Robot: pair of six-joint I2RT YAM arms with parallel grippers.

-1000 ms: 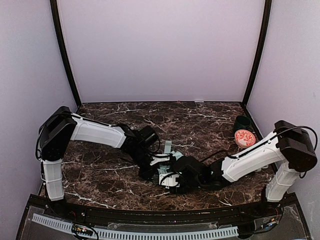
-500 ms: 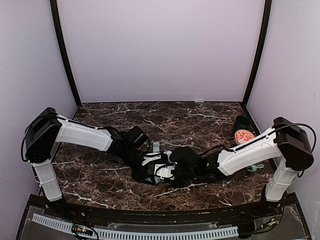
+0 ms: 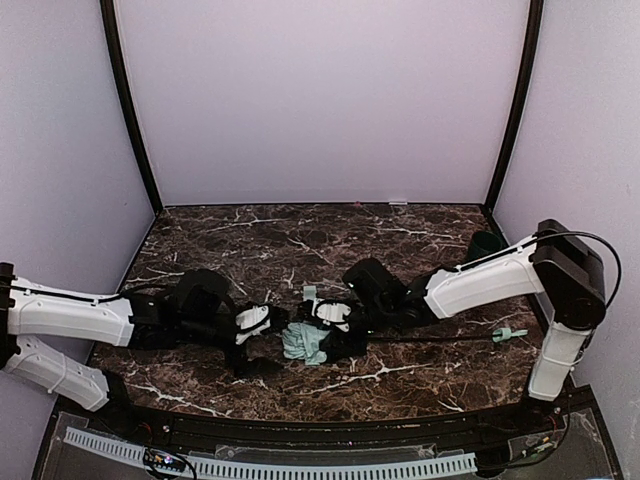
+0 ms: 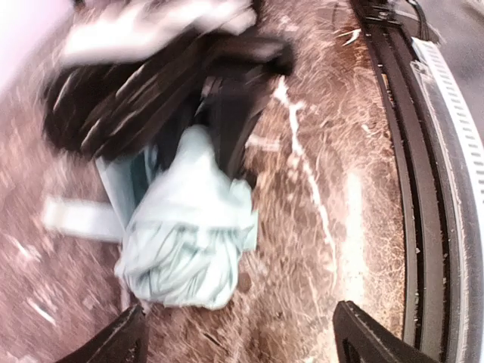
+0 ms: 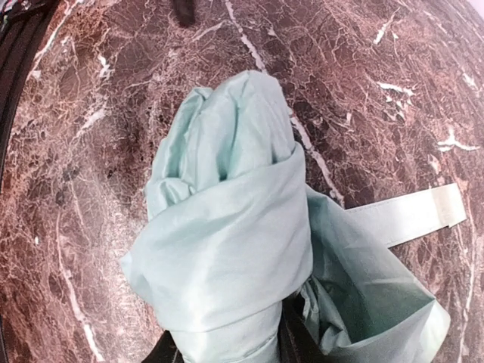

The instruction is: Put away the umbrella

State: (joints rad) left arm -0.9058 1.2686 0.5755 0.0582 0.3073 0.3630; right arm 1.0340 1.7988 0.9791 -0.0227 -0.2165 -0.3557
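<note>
- The umbrella [image 3: 302,343] lies on the tabletop [image 3: 400,240], toward 6 o'clock from its middle in the top view.
- Its long axis runs from 9 to 3 o'clock. The bunched mint fabric is at the 9 o'clock end, and the thin shaft [image 3: 430,340] leads to the handle [image 3: 510,335] at 3 o'clock.
- The right gripper [image 3: 328,328] has its jaws clamped on the fabric bundle.
- The left gripper [image 4: 240,340], at 9 o'clock of the bundle, has its jaws spread wide and holds nothing.
</note>
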